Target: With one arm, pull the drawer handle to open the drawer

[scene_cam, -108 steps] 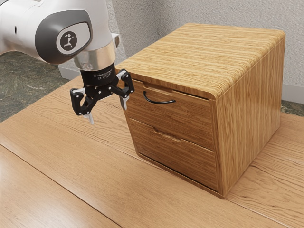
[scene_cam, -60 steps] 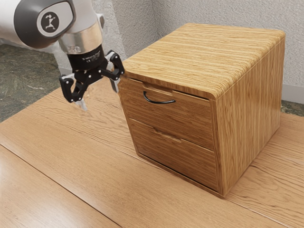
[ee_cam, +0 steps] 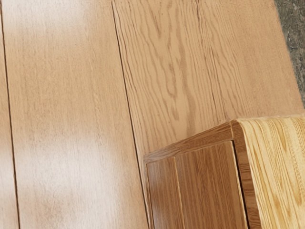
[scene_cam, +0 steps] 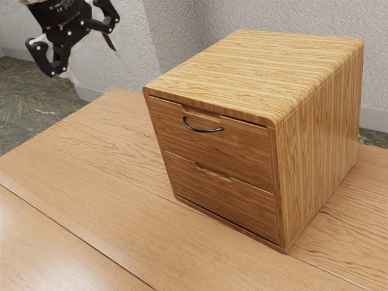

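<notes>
- The table (scene_cam: 91,200) is of warm oak planks with dark seams running between them; in the wrist view the grain (ee_cam: 167,86) shows plainly, with a pale sheen on it.
- A rough grey wall (scene_cam: 163,30) with a pale skirting (scene_cam: 91,94) stands behind, over a dark mottled floor (scene_cam: 30,103).
- The cabinet (scene_cam: 267,73) stands near the table's far edge.
- Its top drawer (scene_cam: 224,145) lies flush with the cabinet's front, the black handle (scene_cam: 203,128) untouched.
- The pincer (scene_cam: 92,59) hangs high over the table's far corner, well apart from the handle, fingers spread and empty.
</notes>
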Controlling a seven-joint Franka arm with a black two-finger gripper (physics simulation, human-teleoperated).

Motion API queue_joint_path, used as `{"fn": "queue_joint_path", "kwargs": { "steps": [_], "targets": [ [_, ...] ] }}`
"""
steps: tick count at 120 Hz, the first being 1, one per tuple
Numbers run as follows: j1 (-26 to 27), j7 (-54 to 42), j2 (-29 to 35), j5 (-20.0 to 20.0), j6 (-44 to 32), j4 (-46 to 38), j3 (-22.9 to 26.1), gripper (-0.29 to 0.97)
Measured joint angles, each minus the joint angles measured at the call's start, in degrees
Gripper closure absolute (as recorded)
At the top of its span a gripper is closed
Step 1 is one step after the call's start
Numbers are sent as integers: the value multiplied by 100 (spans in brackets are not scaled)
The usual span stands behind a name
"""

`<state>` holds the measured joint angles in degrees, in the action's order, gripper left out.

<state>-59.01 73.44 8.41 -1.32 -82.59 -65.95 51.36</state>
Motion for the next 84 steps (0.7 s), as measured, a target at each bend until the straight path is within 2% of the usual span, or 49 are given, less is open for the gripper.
{"fn": "queue_joint_path", "kwargs": {
  "steps": [6,16,24,36,42,46,51,72,78,84],
  "targets": [
    [590,-2,23,125,-127,11,-458,0],
    [2189,-17,98,304,-298,15,-2065,0],
    [2711,-37,111,378,-428,-14,-2629,1],
    [3308,21,175,414,-715,-152,-2805,6],
    [3418,71,316,468,-929,-347,-2844,11],
    [3440,105,370,555,-1048,-452,-2909,9],
    [3437,134,408,610,-1174,-576,-2954,15],
    [3579,256,474,292,-1485,-675,-2969,7],
    [3650,321,606,363,-1575,-1023,-2973,6],
    [3720,381,981,477,-1805,-1769,-3056,6]
  ]
}}
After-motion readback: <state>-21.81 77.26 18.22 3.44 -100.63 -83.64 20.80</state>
